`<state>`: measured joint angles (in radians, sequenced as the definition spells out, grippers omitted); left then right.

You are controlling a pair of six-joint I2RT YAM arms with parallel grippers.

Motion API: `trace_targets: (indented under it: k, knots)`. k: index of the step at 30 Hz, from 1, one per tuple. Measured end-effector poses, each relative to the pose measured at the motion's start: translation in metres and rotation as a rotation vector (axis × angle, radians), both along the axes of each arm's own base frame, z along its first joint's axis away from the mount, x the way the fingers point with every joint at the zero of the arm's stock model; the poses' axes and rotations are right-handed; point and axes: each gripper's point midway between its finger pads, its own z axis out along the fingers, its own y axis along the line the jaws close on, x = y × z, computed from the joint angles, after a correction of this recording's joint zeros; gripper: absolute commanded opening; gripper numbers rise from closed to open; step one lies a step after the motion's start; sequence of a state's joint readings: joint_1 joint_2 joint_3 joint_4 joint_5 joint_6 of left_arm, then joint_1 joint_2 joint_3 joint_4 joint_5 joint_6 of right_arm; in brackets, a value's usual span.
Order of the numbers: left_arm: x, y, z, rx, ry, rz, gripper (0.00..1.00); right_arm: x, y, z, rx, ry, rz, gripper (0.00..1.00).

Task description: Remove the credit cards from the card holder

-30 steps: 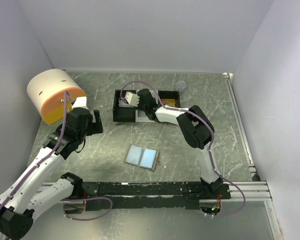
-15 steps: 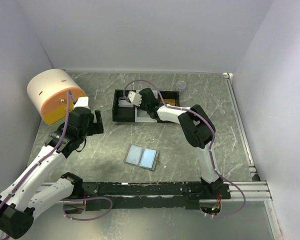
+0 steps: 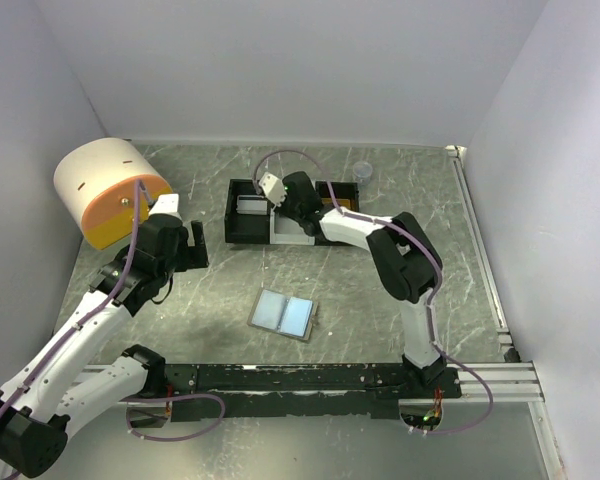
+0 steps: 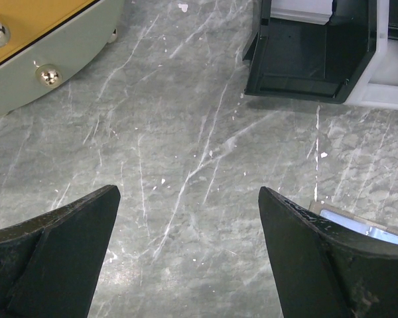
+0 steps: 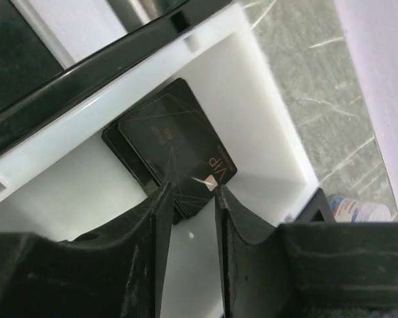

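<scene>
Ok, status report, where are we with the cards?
Left tool open above table. Right tool open over tray's white compartment, black cards lying in it. Card holder spread open, no cards showing. Nothing blocking.

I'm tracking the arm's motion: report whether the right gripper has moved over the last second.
Yes. Seen from above against the tray, the right gripper has shifted slightly toward the tray's far edge and a little to the right.

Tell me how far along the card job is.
Still early, it seems: the card holder lies open, showing only blue lining, and black cards lie in the tray's white compartment. The right pincer hovers over them, jaws slightly apart, holding nothing. The left pincer is open and empty. Left: perhaps putting the cards into the holder.
</scene>
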<state>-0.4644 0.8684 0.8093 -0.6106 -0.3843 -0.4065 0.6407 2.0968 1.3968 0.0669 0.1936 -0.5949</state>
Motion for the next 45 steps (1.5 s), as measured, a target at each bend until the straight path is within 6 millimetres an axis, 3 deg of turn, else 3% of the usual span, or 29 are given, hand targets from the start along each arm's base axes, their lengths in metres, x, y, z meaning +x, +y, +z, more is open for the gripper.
trace_targets:
  k: [7, 10, 13, 15, 19, 24, 26, 30, 40, 45]
  knots:
    - [0.000, -0.001, 0.000, 0.000, 0.003, -0.011, 0.99, -0.008, 0.002, 0.053, 0.203, -0.029, -0.081, 0.34]
    - [0.000, -0.001, 0.000, 0.000, 0.003, -0.012, 0.99, -0.026, 0.001, 0.080, 0.357, -0.013, -0.117, 0.48]
    - [-0.001, -0.001, 0.000, -0.001, 0.002, -0.012, 0.99, -0.050, -0.004, 0.104, 0.556, 0.047, -0.206, 0.48]
    - [-0.001, -0.001, 0.001, -0.003, -0.002, -0.012, 0.99, -0.061, -0.002, 0.110, 0.670, 0.126, -0.268, 0.47]
    - [-0.001, -0.001, 0.003, -0.006, -0.009, -0.012, 0.99, -0.086, 0.002, 0.086, 0.796, 0.344, -0.385, 0.45]
    - [-0.001, -0.001, 0.003, -0.006, -0.010, -0.011, 0.99, -0.148, -0.004, 0.030, 0.764, 0.547, -0.523, 0.47]
    - [-0.001, -0.001, 0.004, -0.007, -0.013, -0.010, 0.99, -0.174, 0.005, 0.023, 0.727, 0.571, -0.540, 0.48]
    - [-0.002, 0.000, 0.005, -0.007, -0.018, -0.007, 0.99, -0.215, 0.030, 0.026, 0.701, 0.559, -0.524, 0.55]
    - [-0.002, 0.001, 0.006, -0.006, -0.020, -0.005, 0.99, -0.255, 0.036, -0.002, 0.615, 0.511, -0.632, 0.69]
    - [-0.002, 0.001, 0.006, -0.006, -0.020, -0.004, 0.99, -0.261, 0.042, -0.013, 0.580, 0.518, -0.651, 0.71]
